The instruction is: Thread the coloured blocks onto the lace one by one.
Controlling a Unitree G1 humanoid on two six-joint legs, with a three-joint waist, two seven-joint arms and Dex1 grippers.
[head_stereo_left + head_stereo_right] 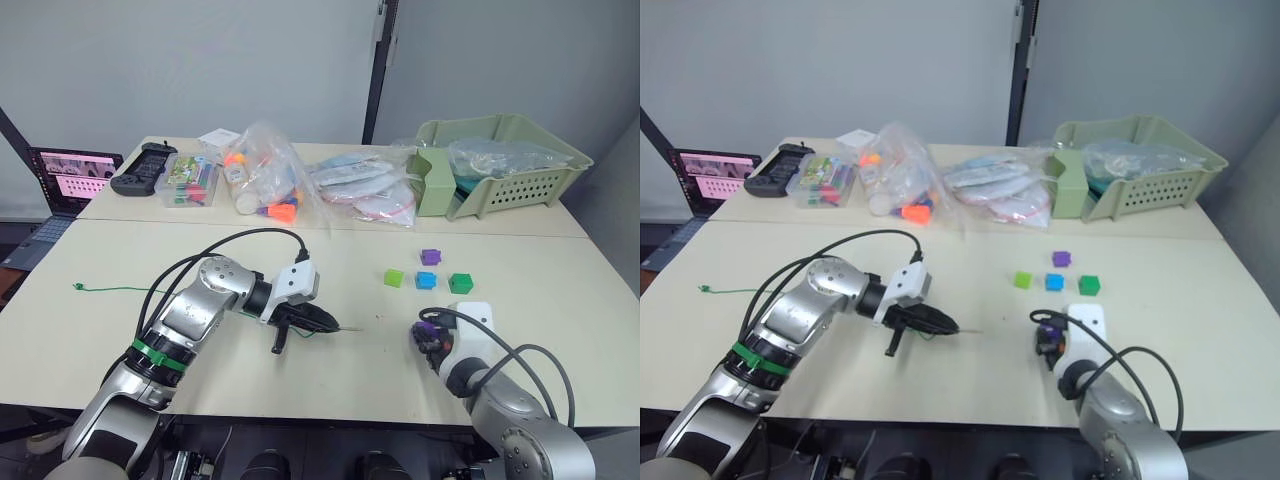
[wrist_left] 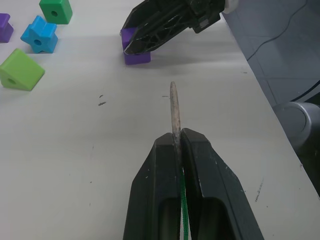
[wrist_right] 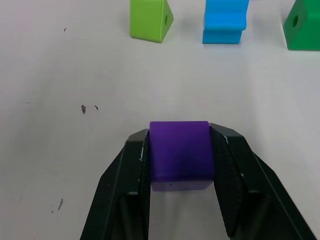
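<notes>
Now right tool (image 3: 180, 165) grips purple block (image 3: 180, 150); left tool (image 2: 177, 142) pinches lace (image 2: 173, 110).

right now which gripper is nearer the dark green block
Right. The right gripper, shut on a purple block, sits just in front of the dark green block; the left gripper is farther off to its left.

Pale cream tabletop (image 1: 330, 380), seam across the far part. Near side: light green wedge block (image 1: 394, 278), blue star-shaped block (image 1: 426, 281), dark green cube (image 1: 460, 283), purple cube (image 1: 431, 257) just behind them; thin green lace (image 1: 110, 291) trailing left. Far side: clear bags of toys (image 1: 265, 185), pale green slotted basket (image 1: 500, 165), black controller (image 1: 143, 168)
</notes>
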